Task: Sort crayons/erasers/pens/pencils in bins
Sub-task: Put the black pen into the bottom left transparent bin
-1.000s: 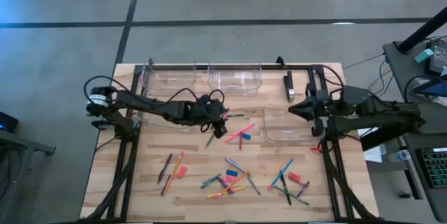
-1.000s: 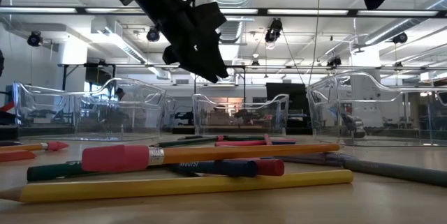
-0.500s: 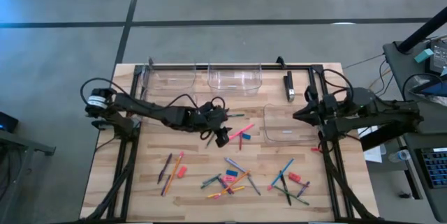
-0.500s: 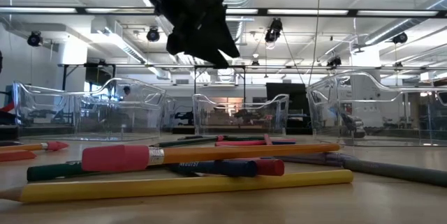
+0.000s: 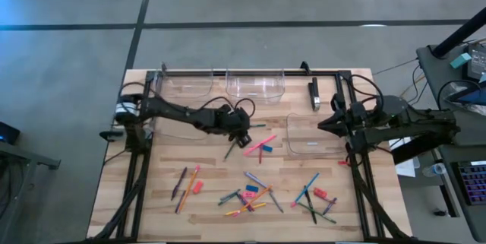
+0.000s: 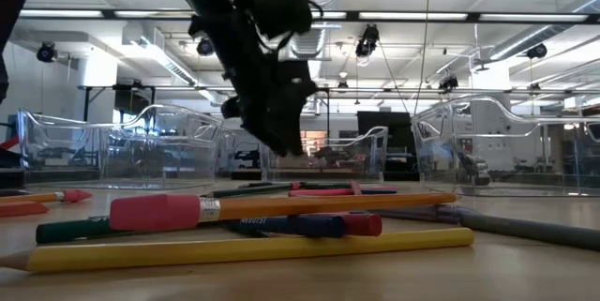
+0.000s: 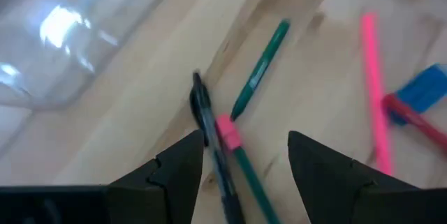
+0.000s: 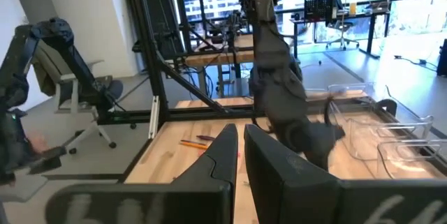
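My left gripper [image 5: 243, 133] [image 6: 286, 143] hangs open, slanting down, just above the table's middle. In its wrist view its two fingers stand on either side of a black pen [image 7: 208, 135] and a green pencil [image 7: 257, 77] that lie side by side on the wood; they touch neither. A pink pencil [image 7: 372, 84], a blue eraser [image 7: 422, 88] and a red crayon [image 7: 413, 121] lie beside them. My right gripper [image 5: 319, 122] [image 8: 239, 155] is shut and level, held above the right-hand clear bin [image 5: 311, 137].
Two clear bins [image 5: 184, 86] [image 5: 256, 86] stand along the far edge, and another shows under the left arm [image 5: 171, 122]. Loose pencils, crayons, pens and erasers lie scattered near the front edge [image 5: 254, 194] [image 5: 315, 198] [image 5: 186, 183]. A black metal frame [image 5: 314, 92] runs round the table.
My left gripper has swung out toward the near edge and come back, sinking toward the table and tipping further down over the black pen and green pencil. Its fingers have stayed open. Nothing on the table has moved.
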Controlling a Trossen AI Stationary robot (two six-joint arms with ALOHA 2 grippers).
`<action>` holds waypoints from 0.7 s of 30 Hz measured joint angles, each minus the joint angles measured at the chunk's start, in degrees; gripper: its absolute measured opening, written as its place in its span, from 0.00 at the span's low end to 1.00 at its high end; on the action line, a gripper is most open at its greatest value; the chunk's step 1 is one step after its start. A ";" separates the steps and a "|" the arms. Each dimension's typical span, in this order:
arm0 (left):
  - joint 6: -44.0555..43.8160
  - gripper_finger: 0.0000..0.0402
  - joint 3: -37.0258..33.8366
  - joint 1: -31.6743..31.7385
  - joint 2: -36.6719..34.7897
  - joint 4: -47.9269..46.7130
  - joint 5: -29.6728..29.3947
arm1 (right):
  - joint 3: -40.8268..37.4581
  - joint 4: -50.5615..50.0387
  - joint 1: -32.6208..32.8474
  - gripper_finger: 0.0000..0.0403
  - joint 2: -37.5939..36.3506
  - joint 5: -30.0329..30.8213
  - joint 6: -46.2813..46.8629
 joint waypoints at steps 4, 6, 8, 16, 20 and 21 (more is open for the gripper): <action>-0.05 0.48 2.65 1.40 2.54 -4.31 -0.02 | 0.00 -0.16 0.00 0.06 -0.02 0.00 0.22; -0.11 0.48 3.86 1.55 3.14 -5.98 0.01 | 0.00 -0.24 0.00 0.06 -0.05 0.00 0.22; -0.44 0.48 4.87 1.55 3.73 -8.77 0.05 | 0.00 -0.38 0.00 0.06 -0.06 0.00 0.20; -3.32 0.48 5.42 1.26 2.87 -16.93 0.13 | -0.02 -0.49 0.00 0.06 -0.06 -0.02 0.24; -2.82 0.48 4.75 1.11 2.86 -16.65 1.09 | -0.02 -0.49 0.00 0.06 -0.06 -0.02 0.24; -2.80 0.48 4.69 1.11 2.84 -16.40 1.43 | -0.02 -0.49 0.00 0.06 -0.06 -0.02 0.23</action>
